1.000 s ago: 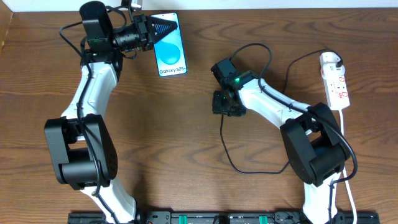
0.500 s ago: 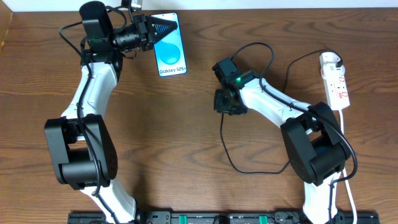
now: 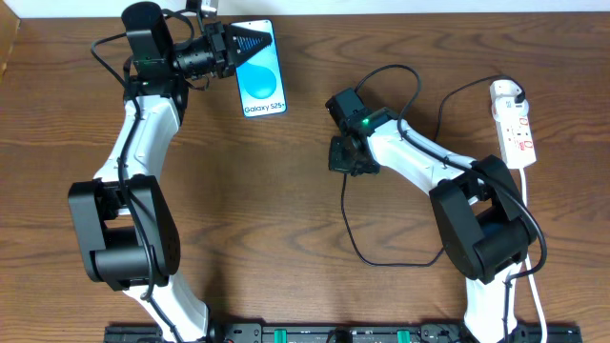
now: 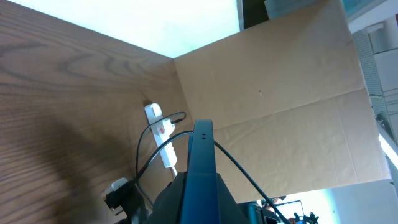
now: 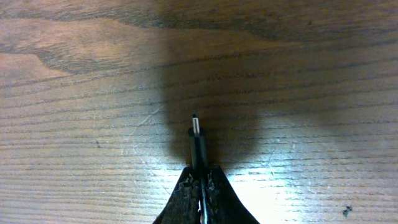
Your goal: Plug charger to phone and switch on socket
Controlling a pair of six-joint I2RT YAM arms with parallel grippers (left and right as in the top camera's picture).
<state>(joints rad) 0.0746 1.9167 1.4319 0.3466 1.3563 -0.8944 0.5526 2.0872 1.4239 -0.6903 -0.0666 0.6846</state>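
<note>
**Left claw** (image 3: pixel 265 41): item one, left of the table's centre. It is pressed together high above the phone (image 3: pixel 263 86). The phone sits screen-up near the back edge, with its lettered lower end facing the front. I find nothing altered here from a second ago: still shut, same place.

**Right claw** (image 5: pixel 200 177): item two, mid-table and well apart from the phone. This is the entry that has changed. A moment back its jaws stood partly spread. Now they are pinched on the charger (image 5: pixel 196 140), and the plug's metal tip pokes out beyond the fingertips (my wrist view shows it plainly, low over the wood). I read this as the pick-up being done.

**Cable**: item three, the charger's slack black loop. It trails from the right claw toward the front of the table and passes under the right arm, where I lose it.

**Socket** (image 3: pixel 515 129): item four, at the far right edge, lying lengthwise with neither claw near it. I cannot read its switch position from here.

**Standing**: the plug is in hand and the phone lies untouched, so the first half of the task is ready to begin. My next job, as I judge it, is to carry the plug over to the phone's lower end and line it up squarely. Little of the tip stands out past the fingertips, so a skewed approach would likely miss the port. The socket switch is not yet dealt with.
</note>
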